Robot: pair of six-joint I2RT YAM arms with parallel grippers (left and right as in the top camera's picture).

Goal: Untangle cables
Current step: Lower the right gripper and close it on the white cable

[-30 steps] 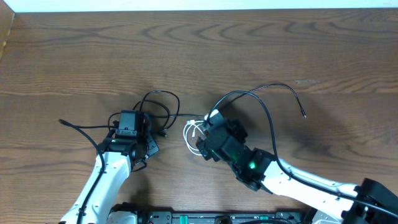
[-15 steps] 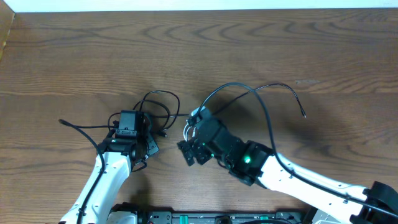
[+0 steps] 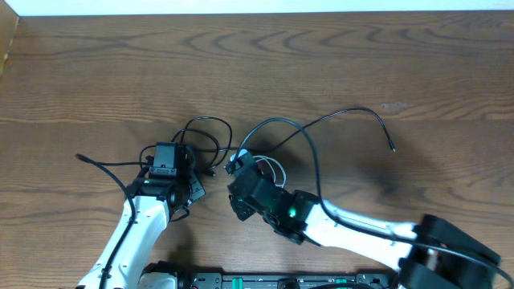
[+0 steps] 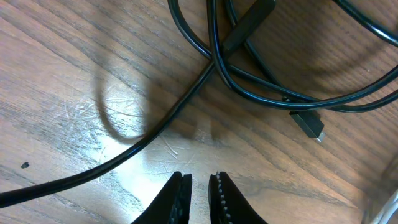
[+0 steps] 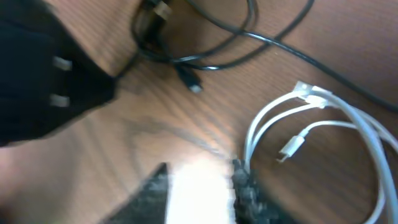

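On grained wood [image 3: 321, 64], glossy black cables [image 4: 249, 26], looped white cable [image 5: 314, 95]; left gripper [image 4: 199, 183] clenched, right gripper [image 5: 199, 173] released.

Robot lab bench: wood-grain table [image 3: 96, 64], two robot arms [image 3: 136, 233] at edge.

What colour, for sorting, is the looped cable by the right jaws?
White cable, clearest in the right wrist view.

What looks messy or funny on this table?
The black cables are tangled in crossing loops on the table, one plug poking out. The white cable lies bunched in loops beside them. Nothing looks broken or spilled.
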